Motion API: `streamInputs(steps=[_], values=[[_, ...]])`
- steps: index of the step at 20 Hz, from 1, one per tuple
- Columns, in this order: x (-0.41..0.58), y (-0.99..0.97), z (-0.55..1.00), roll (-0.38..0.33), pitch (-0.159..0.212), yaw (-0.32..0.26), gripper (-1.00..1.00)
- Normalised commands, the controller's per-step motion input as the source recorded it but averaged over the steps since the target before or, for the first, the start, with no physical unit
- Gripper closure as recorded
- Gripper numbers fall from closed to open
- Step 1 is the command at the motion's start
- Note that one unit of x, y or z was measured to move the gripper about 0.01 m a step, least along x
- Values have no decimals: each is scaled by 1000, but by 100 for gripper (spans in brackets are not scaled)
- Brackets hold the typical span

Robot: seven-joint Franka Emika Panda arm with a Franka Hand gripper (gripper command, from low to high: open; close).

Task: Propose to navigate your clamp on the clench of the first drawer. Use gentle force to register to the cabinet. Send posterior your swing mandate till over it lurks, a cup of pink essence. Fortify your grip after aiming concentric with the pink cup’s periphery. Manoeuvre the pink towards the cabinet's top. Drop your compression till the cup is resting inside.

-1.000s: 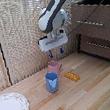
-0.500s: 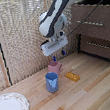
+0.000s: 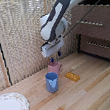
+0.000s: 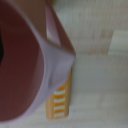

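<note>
Pink cup [image 3: 55, 66] seen at frame centre in the exterior view, on the wooden surface [image 3: 91, 88], directly under the hand [image 3: 54, 58]. Hand's fingers reach the cup rim; they are open, not clamped. Blue cup [image 3: 52, 82] just below-left; yellow block [image 3: 72, 76] lower right; white plate [image 3: 9, 108] lower left; cabinet [image 3: 98, 32] at right.

Bulky white arm [image 3: 60, 12], rounded segments, grey joint bands; white gripper [image 3: 54, 58], dark fingers, blue tips.
</note>
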Motion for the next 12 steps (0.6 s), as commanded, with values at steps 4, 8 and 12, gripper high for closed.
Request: streamInputs(steps=[4, 8, 12], values=[[6, 0, -326, 104, -30, -1, -100], [0, -4, -270, 64, 0, -15, -100], [0, -7, -180, 50, 8, -1, -100]])
